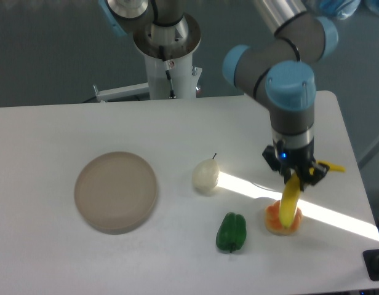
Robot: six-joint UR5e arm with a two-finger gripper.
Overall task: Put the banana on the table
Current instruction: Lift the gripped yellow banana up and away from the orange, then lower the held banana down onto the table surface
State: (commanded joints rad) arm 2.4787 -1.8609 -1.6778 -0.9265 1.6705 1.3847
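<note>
Yellow banana [291, 203] pinched in the hand [295, 178], directly over the bread roll [280, 222], green pepper [231, 232] nearby.

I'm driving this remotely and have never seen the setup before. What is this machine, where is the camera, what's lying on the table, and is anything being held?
One fixed camera looks down at the white table from the front. The grey and blue machine is a single robot arm; its two-finger gripper points down at the right side. It is shut on the yellow banana, which hangs nearly upright, its lower end in front of the bread roll; I cannot tell whether they touch. On the table lie a round beige plate at left, a pale pear in the middle, and a green pepper near the front.
</note>
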